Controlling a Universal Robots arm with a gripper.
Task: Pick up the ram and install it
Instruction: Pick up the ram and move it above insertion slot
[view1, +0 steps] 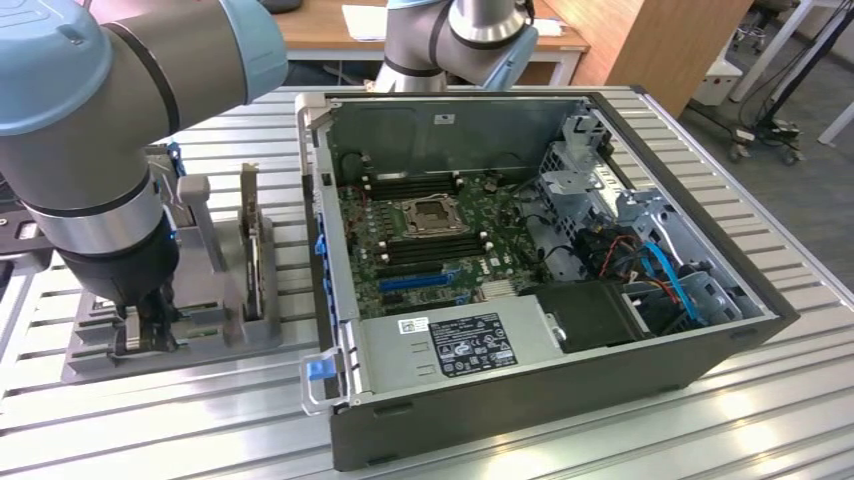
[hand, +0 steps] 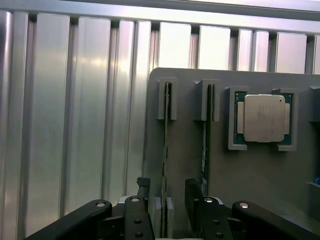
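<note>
Two rams stand on edge in slots of a grey holder (hand: 260, 175). My gripper (hand: 167, 192) is open, and its fingers (hand: 142, 192) straddle one ram (hand: 165, 130) near its end without pressing on it. The second ram (hand: 205, 135) stands in the neighbouring slot, just outside the other finger. In the exterior view my gripper (view1: 140, 325) reaches straight down into the holder (view1: 200, 345), at the exterior view's left of the open computer case (view1: 747, 320). Inside the case, dark memory slots (view1: 407, 185) lie beside the processor socket (view1: 430, 215) on the motherboard.
A silver processor chip (hand: 263, 117) sits in a pocket of the holder beside the rams. A dark expansion card (view1: 250, 240) stands upright in the holder between my arm and the case wall. Everything rests on a ribbed aluminium table (view1: 160, 420).
</note>
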